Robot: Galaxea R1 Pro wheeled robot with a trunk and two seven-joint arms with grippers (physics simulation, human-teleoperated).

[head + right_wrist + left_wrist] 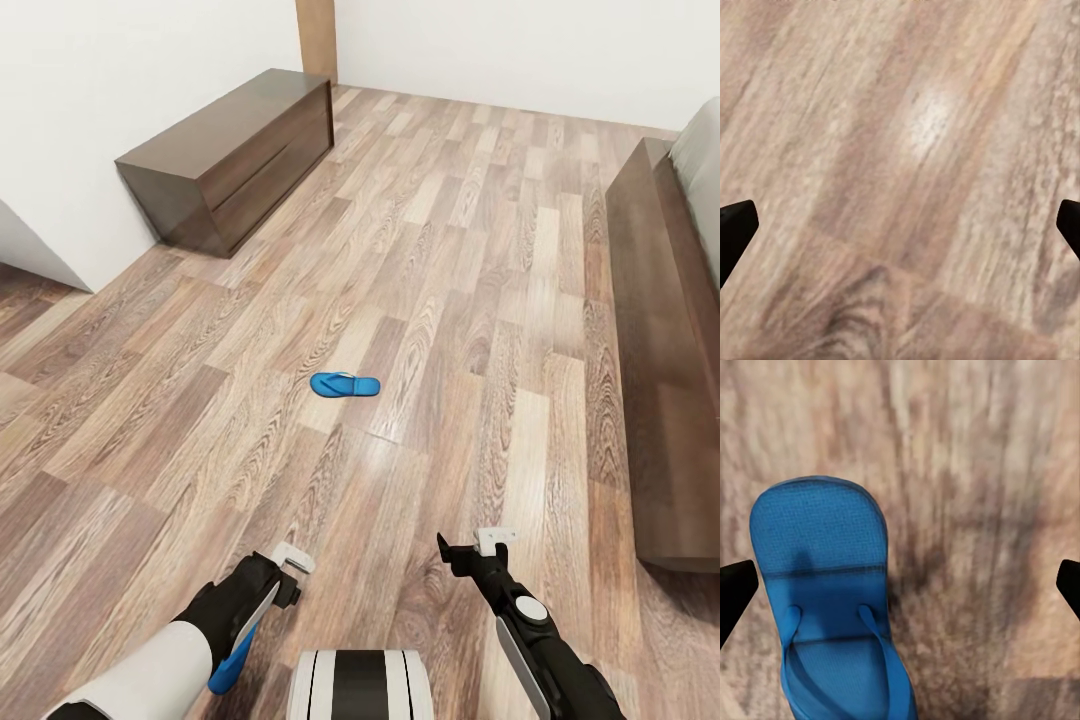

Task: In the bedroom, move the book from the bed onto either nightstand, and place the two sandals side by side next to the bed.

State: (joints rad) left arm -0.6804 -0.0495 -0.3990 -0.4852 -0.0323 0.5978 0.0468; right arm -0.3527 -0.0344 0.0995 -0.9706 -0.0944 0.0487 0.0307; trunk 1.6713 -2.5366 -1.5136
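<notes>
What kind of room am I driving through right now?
Most likely a bedroom: a low dark-wood bed frame with a grey mattress edge, a dark cabinet by the white wall, wood-plank floor.

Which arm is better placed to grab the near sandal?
Left, probably. Its wrist view shows the near sandal between the fingers of the open left end effector. The right end effector is open over bare floor.

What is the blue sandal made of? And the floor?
The sandal looks like soft foam or rubber: matte blue, with a fine dotted texture on the sole. The floor looks like wood planks, with visible grain and a slight shine.
</notes>
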